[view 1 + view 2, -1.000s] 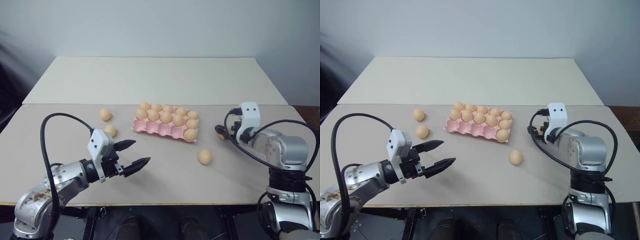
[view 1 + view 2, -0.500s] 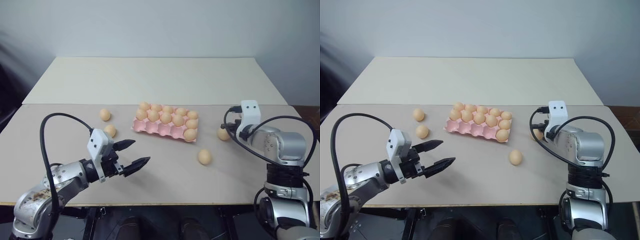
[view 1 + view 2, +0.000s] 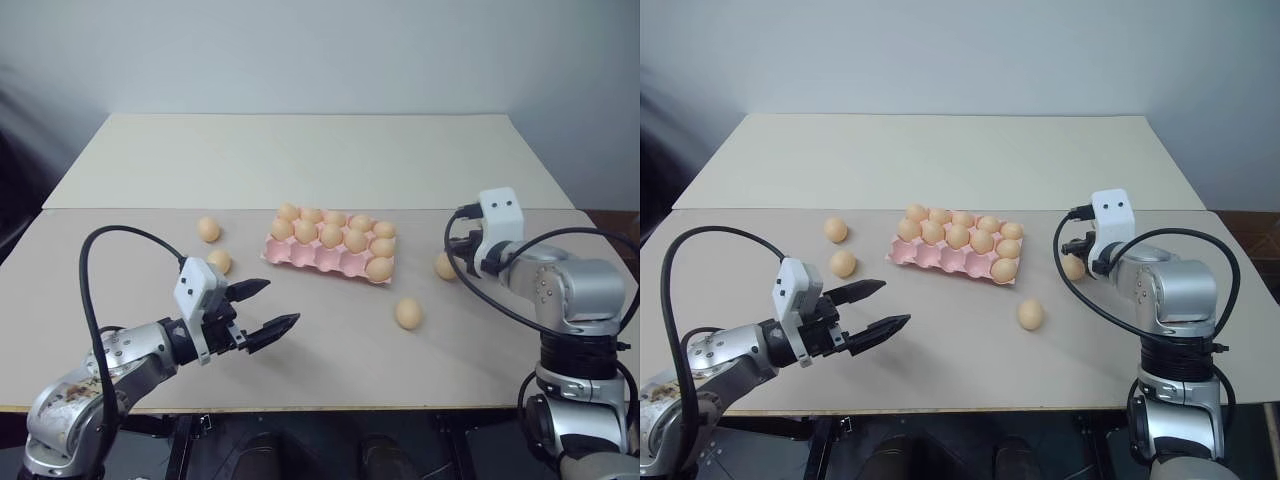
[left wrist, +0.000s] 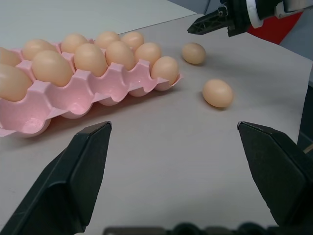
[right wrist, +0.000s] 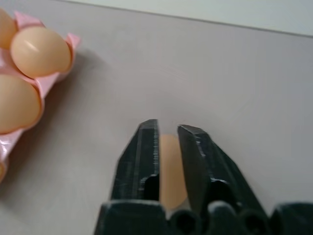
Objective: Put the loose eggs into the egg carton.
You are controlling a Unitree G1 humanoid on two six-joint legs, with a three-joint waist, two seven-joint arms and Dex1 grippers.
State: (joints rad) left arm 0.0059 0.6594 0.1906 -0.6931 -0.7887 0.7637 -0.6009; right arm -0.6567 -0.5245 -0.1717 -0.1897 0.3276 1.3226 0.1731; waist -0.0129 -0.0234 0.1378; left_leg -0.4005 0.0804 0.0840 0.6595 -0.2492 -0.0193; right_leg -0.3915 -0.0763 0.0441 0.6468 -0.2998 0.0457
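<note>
Left wrist view: egg carton (image 4: 58,95) lengthwise leftward

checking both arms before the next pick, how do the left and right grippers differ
The left gripper gapes wide, while the right gripper shows only a narrow gap. The left gripper hangs over bare table short of the egg carton; the right gripper is close by a loose egg. Both hold nothing.

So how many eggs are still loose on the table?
4: two left of the egg carton at and, one in front of its right end, one by the right gripper at.
</note>
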